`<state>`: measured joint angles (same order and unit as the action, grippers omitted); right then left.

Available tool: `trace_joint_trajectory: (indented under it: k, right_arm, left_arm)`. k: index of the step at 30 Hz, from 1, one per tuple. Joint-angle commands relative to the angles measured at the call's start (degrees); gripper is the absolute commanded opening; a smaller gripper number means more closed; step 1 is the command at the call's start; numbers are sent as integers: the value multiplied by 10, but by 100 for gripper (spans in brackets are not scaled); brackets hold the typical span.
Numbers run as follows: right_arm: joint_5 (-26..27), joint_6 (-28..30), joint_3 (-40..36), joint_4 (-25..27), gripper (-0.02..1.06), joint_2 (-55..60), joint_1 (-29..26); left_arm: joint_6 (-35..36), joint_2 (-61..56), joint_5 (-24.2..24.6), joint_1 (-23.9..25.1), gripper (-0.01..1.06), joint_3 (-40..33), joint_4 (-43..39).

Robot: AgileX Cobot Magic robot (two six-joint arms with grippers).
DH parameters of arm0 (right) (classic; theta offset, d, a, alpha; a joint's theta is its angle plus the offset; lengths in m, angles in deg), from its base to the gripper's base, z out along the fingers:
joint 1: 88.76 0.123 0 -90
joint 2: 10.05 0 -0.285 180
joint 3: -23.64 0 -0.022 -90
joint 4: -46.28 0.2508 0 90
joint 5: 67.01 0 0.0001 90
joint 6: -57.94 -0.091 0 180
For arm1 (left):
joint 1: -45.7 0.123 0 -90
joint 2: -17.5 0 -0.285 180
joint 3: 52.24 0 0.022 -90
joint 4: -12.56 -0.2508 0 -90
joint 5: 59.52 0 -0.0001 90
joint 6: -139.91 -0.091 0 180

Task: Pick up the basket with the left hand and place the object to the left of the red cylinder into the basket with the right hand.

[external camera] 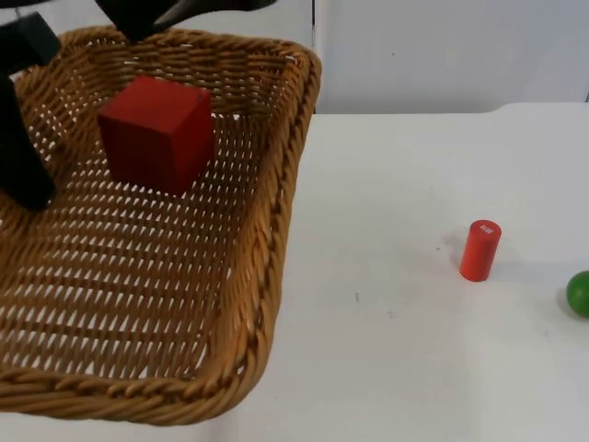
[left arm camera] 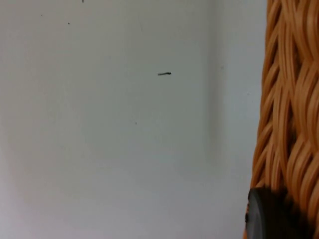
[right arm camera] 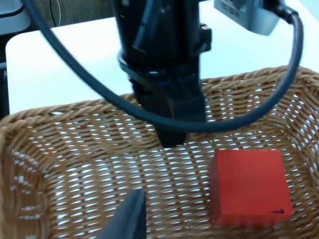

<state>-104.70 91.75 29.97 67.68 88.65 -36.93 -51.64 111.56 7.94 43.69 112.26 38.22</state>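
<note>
The wicker basket (external camera: 276, 184) is lifted off the table, close under the top camera. My left gripper (external camera: 26, 180) is shut on its left rim; a black fingertip (left arm camera: 269, 214) presses against the woven rim (left arm camera: 289, 114). A red cube (external camera: 156, 133) lies inside the basket toward its far side, also seen as the red cube (right arm camera: 249, 186) on the weave. My right gripper (external camera: 161, 20) hovers open over the basket's far rim, above and apart from the cube, with one fingertip (right arm camera: 128, 219) showing. The red cylinder (external camera: 479, 250) stands upright on the table at the right.
A green ball (external camera: 580, 293) lies at the table's right edge, just right of the cylinder. The white table (external camera: 386, 276) stretches between basket and cylinder. The grey partition wall (external camera: 442, 46) closes off the back.
</note>
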Motion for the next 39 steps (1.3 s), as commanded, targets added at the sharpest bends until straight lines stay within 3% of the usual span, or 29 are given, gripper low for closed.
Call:
trace_joint_trajectory:
  k: [1, 18, 26, 39]
  right_arm:
    - [0, 0, -2, 8, 100, -5, 0]
    - [7, 2, -2, 2, 100, -5, 0]
    - [6, 2, -2, 2, 100, -5, 0]
    - [3, 5, -2, 2, 100, -5, 0]
  left_arm:
    - [-13, 9, -24, -2, 0, 2, 29]
    - [-103, 148, -143, 1, 0, 2, 83]
    - [-157, 203, -148, 21, 0, 25, 112]
    - [-169, 261, -147, 21, 0, 95, 112]
